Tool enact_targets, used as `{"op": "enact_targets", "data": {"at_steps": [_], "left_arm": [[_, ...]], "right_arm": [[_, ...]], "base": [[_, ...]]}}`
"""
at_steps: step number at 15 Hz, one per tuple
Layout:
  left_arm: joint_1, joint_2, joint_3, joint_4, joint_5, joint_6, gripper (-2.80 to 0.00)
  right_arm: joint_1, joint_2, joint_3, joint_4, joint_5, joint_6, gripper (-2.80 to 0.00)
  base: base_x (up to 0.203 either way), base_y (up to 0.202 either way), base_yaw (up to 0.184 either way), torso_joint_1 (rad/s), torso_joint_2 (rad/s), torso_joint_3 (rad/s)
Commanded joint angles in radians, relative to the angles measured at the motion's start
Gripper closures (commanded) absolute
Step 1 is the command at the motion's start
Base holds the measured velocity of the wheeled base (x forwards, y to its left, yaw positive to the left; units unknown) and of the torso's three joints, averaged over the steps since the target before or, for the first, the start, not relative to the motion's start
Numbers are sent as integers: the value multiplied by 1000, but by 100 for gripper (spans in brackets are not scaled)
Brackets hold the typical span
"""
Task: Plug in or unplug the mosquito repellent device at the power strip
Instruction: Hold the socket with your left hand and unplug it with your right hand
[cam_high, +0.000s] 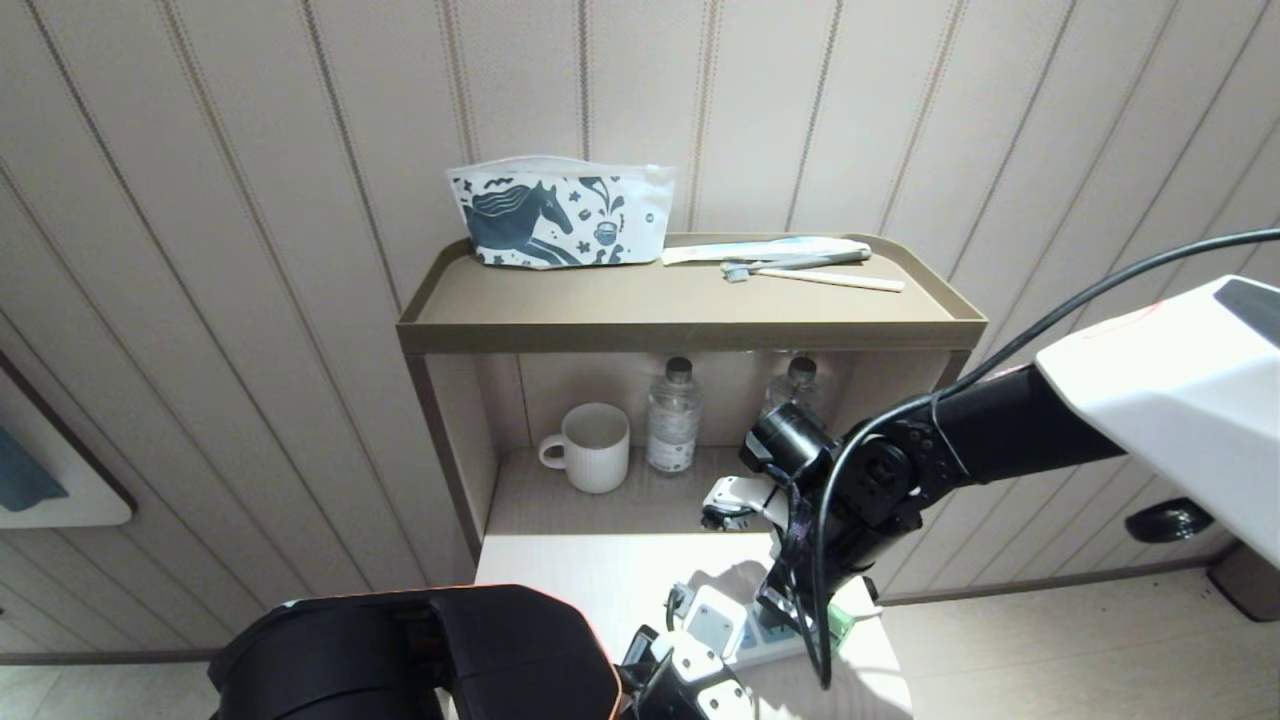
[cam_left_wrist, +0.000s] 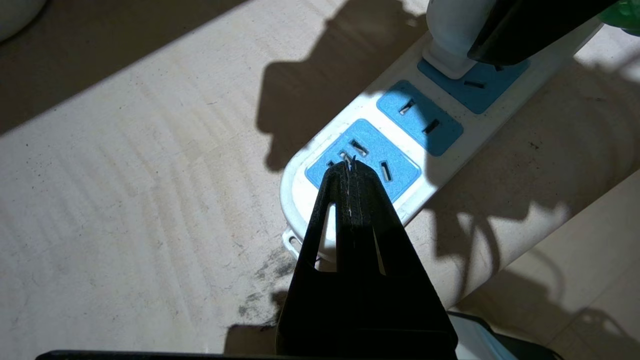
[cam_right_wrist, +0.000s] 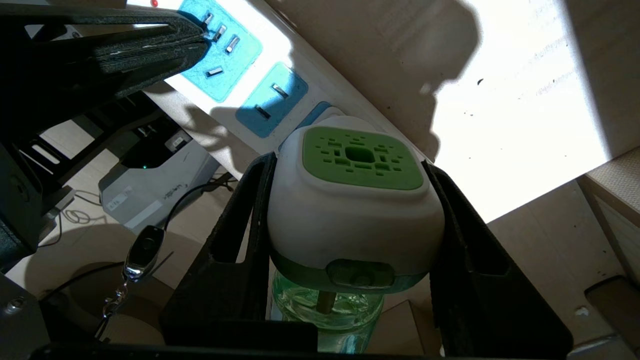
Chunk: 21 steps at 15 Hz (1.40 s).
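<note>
On the pale table (cam_left_wrist: 125, 200), my right gripper (cam_right_wrist: 350, 240) squeezes the mosquito repellent device (cam_right_wrist: 350, 210) plugged into the power strip (cam_left_wrist: 450, 145); my left gripper (cam_left_wrist: 350, 175), pinched closed, presses the strip's end.

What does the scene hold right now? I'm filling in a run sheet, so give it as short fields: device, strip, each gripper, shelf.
device: repellent device, white body, green face, sitting at a socket of the strip
strip: power strip flat on the table, two blue sockets free
right gripper: right gripper clamped on the device's sides
left gripper: left gripper shut, tip over the strip's end socket
shelf: mug, two bottles
</note>
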<state>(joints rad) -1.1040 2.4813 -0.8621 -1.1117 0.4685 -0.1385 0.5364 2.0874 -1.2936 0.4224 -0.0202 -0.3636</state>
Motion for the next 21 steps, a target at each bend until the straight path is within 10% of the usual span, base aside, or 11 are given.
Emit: {"op": "enact_targets", "data": {"at_steps": [1, 21], "left_arm": [[-2, 11, -2, -2, 2, -3, 0], [-20, 15, 2, -27, 4, -3, 0]], "right_arm": [[2, -13, -1, 2, 0, -3, 0], [56, 27, -11, -15, -83, -3, 0]], "base": [[0, 0, 0, 0, 0, 0], [0, 0, 0, 0, 0, 0]]}}
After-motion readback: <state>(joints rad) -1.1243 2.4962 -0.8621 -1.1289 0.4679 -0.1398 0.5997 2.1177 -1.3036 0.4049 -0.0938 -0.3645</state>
